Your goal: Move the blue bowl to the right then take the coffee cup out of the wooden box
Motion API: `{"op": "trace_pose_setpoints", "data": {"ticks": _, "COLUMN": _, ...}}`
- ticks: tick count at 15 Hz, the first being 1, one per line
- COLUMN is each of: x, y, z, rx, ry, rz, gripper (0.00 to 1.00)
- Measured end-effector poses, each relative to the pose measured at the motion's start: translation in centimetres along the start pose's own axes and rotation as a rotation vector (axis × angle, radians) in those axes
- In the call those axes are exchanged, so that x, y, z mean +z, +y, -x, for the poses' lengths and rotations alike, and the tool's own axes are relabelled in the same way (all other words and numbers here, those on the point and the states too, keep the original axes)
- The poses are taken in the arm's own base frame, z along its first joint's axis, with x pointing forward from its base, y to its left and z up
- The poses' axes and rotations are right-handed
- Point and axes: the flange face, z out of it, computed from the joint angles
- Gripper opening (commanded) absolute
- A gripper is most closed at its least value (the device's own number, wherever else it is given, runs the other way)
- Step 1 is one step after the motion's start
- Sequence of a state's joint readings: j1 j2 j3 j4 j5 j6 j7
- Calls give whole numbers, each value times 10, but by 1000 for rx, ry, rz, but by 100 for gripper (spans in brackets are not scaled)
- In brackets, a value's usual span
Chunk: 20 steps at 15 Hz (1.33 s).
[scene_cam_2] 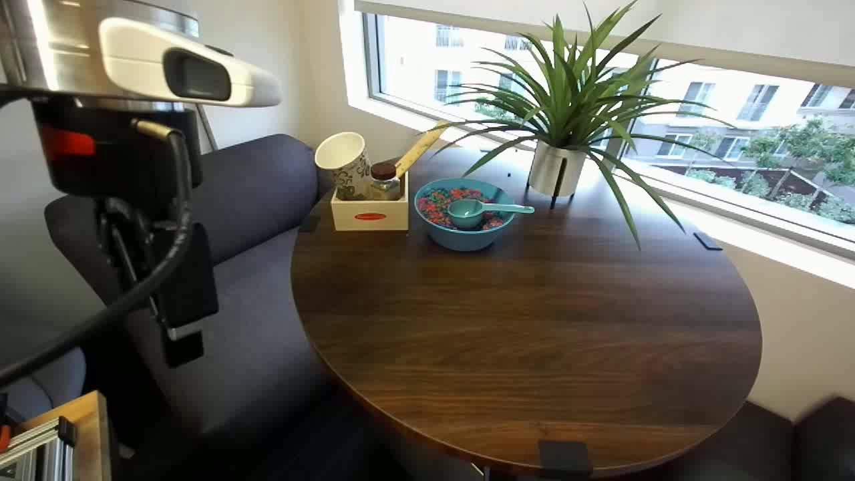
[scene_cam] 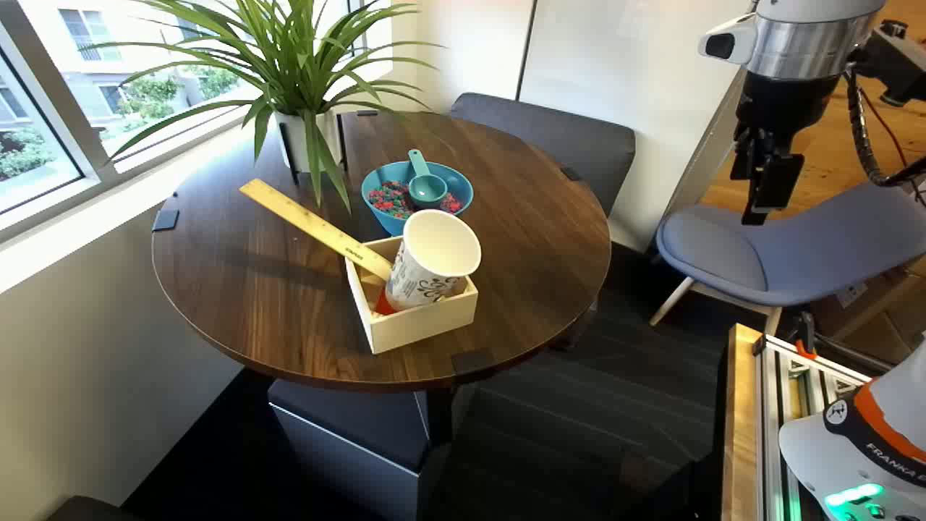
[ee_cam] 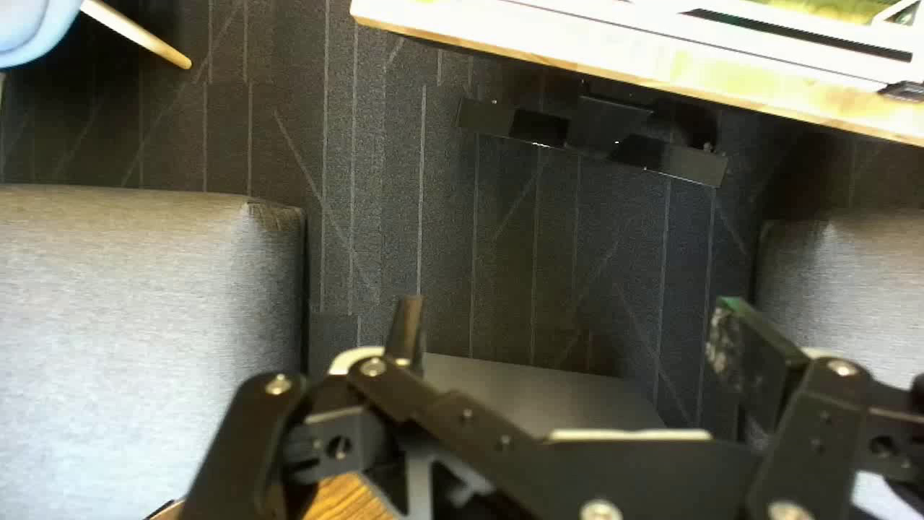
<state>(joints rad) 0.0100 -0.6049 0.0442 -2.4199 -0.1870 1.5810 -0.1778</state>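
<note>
At the left in an exterior view, on the round dark-wood desk (scene_cam: 535, 253), a leafy plant (scene_cam: 289, 72) in a pale pot (scene_cam: 298, 137). Next, a wooden ruler (scene_cam: 318, 230) on a slant, with its lower end in the wooden box (scene_cam: 423, 322) and its upper end over the desk. Then the wooden box itself, low-walled and open on top; inside, a brown-lidded jar (scene_cam_2: 385, 190), and low down a red patch (scene_cam: 383, 302), too hidden to name. Just behind the wooden box here, the blue bowl (scene_cam_2: 462, 239), upright on the desk, with red and green bits (scene_cam: 391, 199) inside and a teal scoop (scene_cam: 427, 189) on them, with its handle across the rim. A little farther right, the coffee cup (scene_cam: 427, 278), tilted inside the wooden box, with its wide mouth well above the walls and its printed side in view. Farthest right, past the edge of the desk, the fingers (ee_cam: 758, 354), spread wide in the wrist view, with striped carpet (ee_cam: 505, 231) between. Well apart from them, to the left, both blue bowl and coffee cup.
</note>
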Motion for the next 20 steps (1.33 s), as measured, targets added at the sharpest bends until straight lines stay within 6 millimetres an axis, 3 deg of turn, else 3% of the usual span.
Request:
{"op": "trace_pose_setpoints", "data": {"ticks": 12, "x": -5, "y": 5, "z": 0, "rx": 55, "ry": -55, "rz": -33, "gripper": 100}}
{"op": "trace_pose_setpoints", "data": {"ticks": 16, "x": -35, "y": 35, "z": -34, "rx": 189, "ry": -118, "rz": -97, "gripper": 100}}
{"op": "trace_pose_setpoints", "data": {"ticks": 20, "x": -46, "y": 74, "z": -85, "rx": 327, "ry": -205, "rz": -177, "gripper": 100}}
